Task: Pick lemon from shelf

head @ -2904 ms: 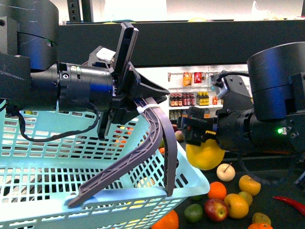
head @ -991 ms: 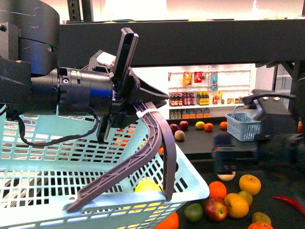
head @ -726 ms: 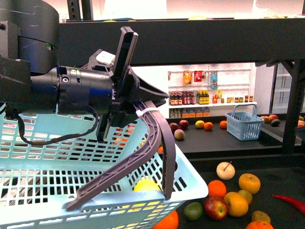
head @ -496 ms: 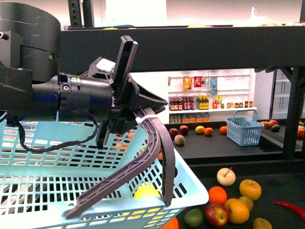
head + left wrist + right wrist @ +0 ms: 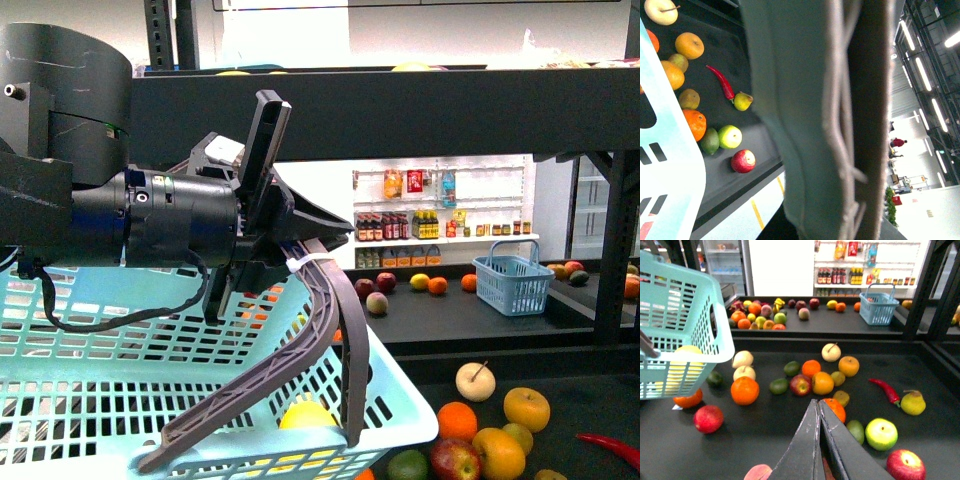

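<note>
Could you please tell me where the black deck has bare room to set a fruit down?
Bare room lies between the chili and the deck's back rim, and between the red apple by the basket and the right gripper. The middle, around the big orange, is crowded with fruit.

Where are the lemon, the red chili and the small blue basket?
lemon (image 5: pixel 305 413), front view, rounded top.
red chili (image 5: pixel 884 389), right wrist view, middle of its body.
small blue basket (image 5: pixel 879 312), right wrist view, front wall.
</note>
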Controlling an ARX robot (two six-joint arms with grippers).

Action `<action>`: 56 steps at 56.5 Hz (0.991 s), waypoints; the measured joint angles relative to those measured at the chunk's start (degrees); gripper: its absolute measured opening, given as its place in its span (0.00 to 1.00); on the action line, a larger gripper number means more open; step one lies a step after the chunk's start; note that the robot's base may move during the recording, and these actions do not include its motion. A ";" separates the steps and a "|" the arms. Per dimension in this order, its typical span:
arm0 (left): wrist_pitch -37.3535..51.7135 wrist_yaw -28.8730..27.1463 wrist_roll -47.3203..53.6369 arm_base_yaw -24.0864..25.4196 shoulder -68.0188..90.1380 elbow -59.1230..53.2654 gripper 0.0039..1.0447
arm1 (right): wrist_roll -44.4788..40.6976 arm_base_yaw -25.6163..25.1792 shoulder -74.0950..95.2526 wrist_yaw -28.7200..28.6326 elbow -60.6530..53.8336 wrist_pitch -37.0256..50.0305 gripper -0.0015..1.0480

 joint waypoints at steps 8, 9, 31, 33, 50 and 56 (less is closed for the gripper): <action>0.00 0.04 0.02 0.00 0.00 0.00 0.07 | 0.02 0.00 -0.24 -0.04 0.00 0.00 0.03; 0.00 0.02 0.00 0.00 0.00 0.00 0.07 | 0.02 0.00 -0.24 -0.04 0.00 0.00 0.03; 0.00 -0.02 0.02 0.00 0.00 0.00 0.07 | 0.00 0.00 -0.26 -0.04 0.00 0.00 0.07; 0.00 -0.02 0.02 0.00 0.00 0.00 0.07 | 0.02 0.00 -0.26 -0.04 0.00 0.00 0.12; 0.00 -0.96 -0.22 -0.07 0.00 -0.02 0.07 | 0.02 0.00 -0.28 -0.04 0.00 0.00 0.71; 0.98 -14.10 -4.50 -0.68 0.00 -0.17 0.07 | 0.02 0.00 -0.28 -0.07 0.00 0.00 0.89</action>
